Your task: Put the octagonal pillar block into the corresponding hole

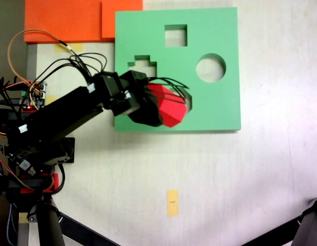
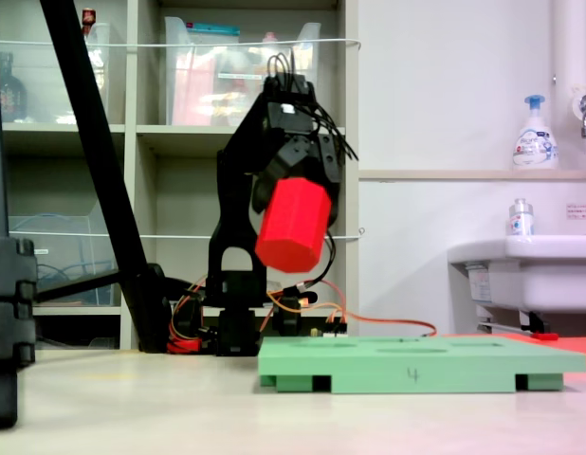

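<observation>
My gripper [image 1: 162, 101] is shut on the octagonal pillar block [image 1: 173, 107], a bright red foam prism. In a fixed view from the side, the block [image 2: 293, 226] hangs tilted in the gripper [image 2: 295, 194], well above the flat green board [image 2: 407, 365]. Seen from above, the block sits over the lower middle of the board [image 1: 215, 110]. The board's square cutout [image 1: 175, 35], round cutout [image 1: 210, 67] and part of its cross-shaped cutout [image 1: 143, 64] show. The corresponding hole is hidden under the block and gripper.
Orange foam sheets [image 1: 66, 20] lie at the board's upper left. A yellow tape mark [image 1: 172, 202] is on the table below the board. Black tripod legs [image 1: 71, 225] cross the bottom corners. A sink [image 2: 521, 275] and shelves [image 2: 179, 133] stand behind.
</observation>
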`<action>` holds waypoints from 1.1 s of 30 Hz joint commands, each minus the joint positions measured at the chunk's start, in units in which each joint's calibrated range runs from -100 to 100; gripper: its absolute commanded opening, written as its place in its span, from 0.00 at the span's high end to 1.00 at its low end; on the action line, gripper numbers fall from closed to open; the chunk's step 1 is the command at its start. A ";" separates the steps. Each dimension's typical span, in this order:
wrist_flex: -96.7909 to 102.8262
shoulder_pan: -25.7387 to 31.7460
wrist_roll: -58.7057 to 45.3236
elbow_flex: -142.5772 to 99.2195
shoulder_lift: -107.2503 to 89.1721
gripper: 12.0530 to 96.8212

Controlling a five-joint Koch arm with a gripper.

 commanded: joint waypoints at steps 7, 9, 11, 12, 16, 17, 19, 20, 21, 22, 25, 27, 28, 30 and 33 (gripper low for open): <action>-1.66 -0.44 0.15 4.15 -1.87 0.69; -1.66 -0.59 0.15 4.15 -1.17 0.69; -1.66 -0.63 0.20 4.15 -0.48 0.69; -1.66 -0.63 0.20 4.15 -0.06 0.69; -1.66 -0.54 0.54 4.05 1.76 0.69; -1.66 -0.44 0.59 4.05 2.04 0.69; -1.66 -0.29 0.59 4.05 2.74 0.69; -1.66 -0.24 0.59 4.05 3.02 0.69; -1.66 -0.15 0.59 4.05 3.16 0.69; -1.66 0.00 0.59 4.05 3.71 0.69; -0.99 0.49 0.59 4.05 4.83 0.69; -0.12 0.78 0.63 4.05 5.53 0.69; 0.45 0.98 0.63 4.05 5.95 0.69; 1.61 1.22 0.63 4.05 6.51 0.69; 3.92 1.27 0.63 4.05 7.49 0.69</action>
